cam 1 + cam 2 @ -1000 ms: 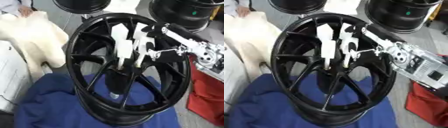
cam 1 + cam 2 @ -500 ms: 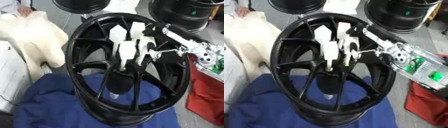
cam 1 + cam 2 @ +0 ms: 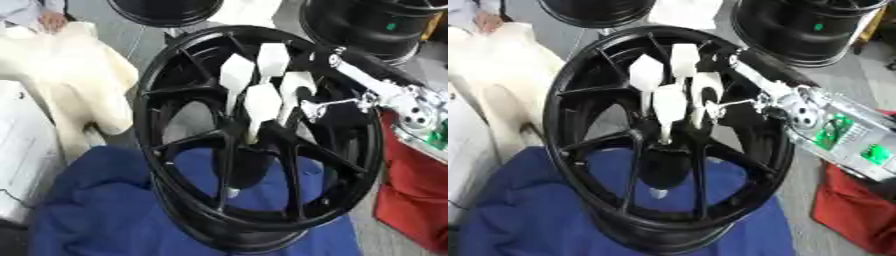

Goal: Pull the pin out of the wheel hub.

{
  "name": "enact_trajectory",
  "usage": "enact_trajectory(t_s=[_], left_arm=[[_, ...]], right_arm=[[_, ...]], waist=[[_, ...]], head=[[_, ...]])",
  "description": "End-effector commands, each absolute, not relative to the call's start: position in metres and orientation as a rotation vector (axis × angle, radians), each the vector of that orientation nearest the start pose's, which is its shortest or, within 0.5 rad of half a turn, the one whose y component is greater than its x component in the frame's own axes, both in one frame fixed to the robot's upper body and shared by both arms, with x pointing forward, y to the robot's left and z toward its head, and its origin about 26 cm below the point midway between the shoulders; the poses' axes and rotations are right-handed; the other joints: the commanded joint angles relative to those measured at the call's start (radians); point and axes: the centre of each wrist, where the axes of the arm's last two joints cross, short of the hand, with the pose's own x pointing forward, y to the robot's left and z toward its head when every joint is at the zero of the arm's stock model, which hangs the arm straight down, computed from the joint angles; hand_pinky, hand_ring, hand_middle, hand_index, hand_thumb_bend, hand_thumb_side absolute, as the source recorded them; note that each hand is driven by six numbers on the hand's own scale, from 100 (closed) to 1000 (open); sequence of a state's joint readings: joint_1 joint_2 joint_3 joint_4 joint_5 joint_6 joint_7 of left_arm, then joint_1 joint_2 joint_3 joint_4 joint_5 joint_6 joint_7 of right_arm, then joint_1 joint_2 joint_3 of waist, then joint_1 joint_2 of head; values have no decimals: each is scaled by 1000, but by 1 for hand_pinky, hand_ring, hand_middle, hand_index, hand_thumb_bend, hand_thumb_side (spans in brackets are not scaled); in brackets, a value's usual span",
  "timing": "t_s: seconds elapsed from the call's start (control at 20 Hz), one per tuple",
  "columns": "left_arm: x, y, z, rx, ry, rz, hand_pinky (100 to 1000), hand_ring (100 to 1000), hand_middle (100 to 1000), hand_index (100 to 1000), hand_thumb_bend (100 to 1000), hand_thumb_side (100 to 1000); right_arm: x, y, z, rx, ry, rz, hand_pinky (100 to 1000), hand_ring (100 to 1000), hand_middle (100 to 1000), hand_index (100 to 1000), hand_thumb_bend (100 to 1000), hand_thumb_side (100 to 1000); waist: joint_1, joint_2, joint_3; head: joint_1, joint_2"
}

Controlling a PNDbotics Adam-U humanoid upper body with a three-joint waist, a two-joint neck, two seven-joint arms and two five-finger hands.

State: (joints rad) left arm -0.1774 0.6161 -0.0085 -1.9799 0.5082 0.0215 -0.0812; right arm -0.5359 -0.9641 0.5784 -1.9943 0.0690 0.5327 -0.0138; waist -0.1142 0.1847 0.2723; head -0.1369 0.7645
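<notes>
A black spoked wheel hub lies tilted on a blue cloth. My right arm reaches in from the right over the rim. Its right hand, with black and silver fingers, reaches in at the white pins. The fingertips are beside the pins, which stand around the hub's centre. A small pale piece shows lower down, below the hub's centre. My left hand is in no view.
Two more black wheels lie at the back. Cream foam padding is at the left, a red bag at the right. A person's hand rests on the foam, top left.
The right hand stays at the white pins, and its fingers have shifted only slightly. The wheel has turned anticlockwise, and the pins with it.
</notes>
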Motion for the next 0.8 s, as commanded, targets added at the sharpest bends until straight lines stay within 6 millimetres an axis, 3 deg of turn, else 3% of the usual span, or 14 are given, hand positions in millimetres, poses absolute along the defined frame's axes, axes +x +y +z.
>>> enact_trajectory(t_s=[0.05,0.55,0.8], left_arm=[[284,313,201,-170,-2058,-433,974,805,619,852,100,704],[284,312,201,-175,-2056,-436,974,802,619,852,100,706],[285,311,202,-178,-2060,-437,974,801,619,852,100,705]], right_arm=[[291,-238,223,-653,-1557,1188,841,831,777,843,100,100],[291,-239,222,-615,-1528,1190,843,838,789,850,100,144],[291,-240,221,-608,-1505,1181,841,837,797,853,100,267]], waist=[[6,-8,1],[6,-3,4],[8,-1,7]], head=[[4,6],[7,6],[9,6]])
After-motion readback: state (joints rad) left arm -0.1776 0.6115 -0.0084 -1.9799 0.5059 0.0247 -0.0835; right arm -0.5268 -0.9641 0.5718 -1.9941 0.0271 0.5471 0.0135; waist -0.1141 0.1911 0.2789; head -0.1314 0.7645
